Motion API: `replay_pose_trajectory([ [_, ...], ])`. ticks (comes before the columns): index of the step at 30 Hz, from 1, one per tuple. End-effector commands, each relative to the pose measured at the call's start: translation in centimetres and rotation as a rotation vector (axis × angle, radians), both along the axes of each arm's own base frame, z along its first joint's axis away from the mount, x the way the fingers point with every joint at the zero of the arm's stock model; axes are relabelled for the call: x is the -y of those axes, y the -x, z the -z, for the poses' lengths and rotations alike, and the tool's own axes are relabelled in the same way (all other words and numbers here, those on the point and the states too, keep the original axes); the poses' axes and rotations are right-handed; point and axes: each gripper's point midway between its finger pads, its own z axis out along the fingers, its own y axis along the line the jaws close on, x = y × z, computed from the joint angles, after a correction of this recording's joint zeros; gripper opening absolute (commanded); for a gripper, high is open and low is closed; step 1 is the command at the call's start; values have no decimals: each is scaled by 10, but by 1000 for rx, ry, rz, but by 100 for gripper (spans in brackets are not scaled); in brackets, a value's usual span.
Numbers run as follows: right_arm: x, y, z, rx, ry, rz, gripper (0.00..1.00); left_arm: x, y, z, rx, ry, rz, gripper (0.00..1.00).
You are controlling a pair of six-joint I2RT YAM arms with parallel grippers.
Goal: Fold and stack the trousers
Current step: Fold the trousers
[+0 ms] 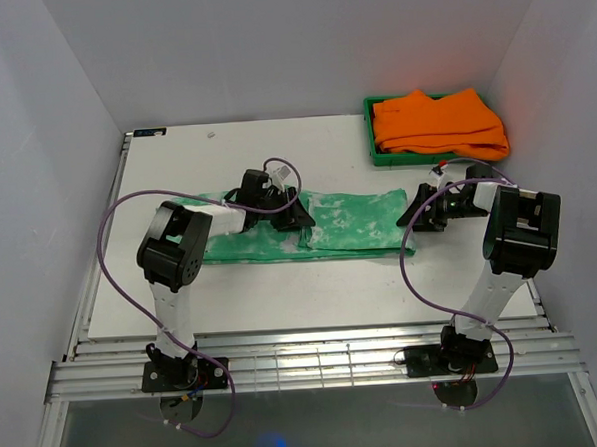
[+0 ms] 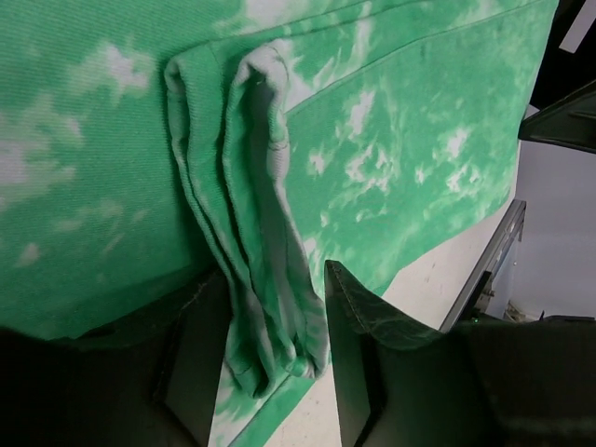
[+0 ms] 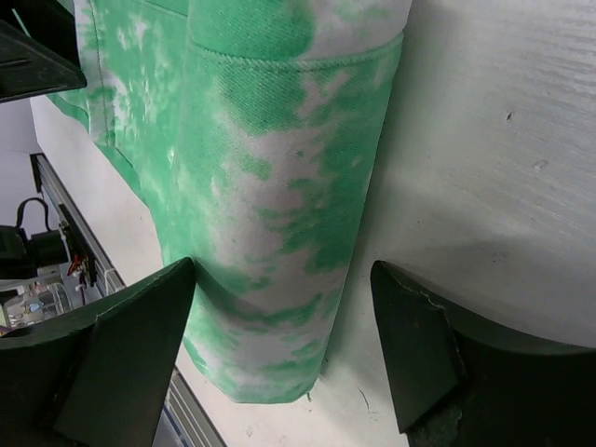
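- The trousers (image 1: 350, 221) lie as a long strip at mid-frame (legs folded back crosswise, nothing stacked).
- The left gripper (image 2: 275, 272) is closing on a cloth ridge; the right gripper (image 3: 284, 270) straddles the end, released.

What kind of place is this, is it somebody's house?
Probably not a house: it looks like a robot test booth. Plain white walls box in a table, the left arm and right arm are bolted to a metal rail, and trousers lie between them.
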Motion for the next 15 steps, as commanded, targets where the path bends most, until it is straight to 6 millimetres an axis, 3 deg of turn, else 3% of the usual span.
replay_pose_trajectory([
  [1, 5, 9, 25, -48, 56, 9, 82, 5, -10, -18, 52, 15, -15, 53],
  [6, 6, 9, 24, -42, 65, 17, 82, 4, -12, -31, 84, 4, -2, 30],
  [8, 7, 9, 25, -43, 74, 20, 81, 4, -12, -32, 84, 2, 2, 13],
  [10, 8, 8, 26, -44, 77, 25, 81, 5, -7, -35, 73, 14, 17, 2],
  [15, 9, 5, 23, -36, 83, 31, 80, -6, 4, -37, 70, -3, 19, 0],
])
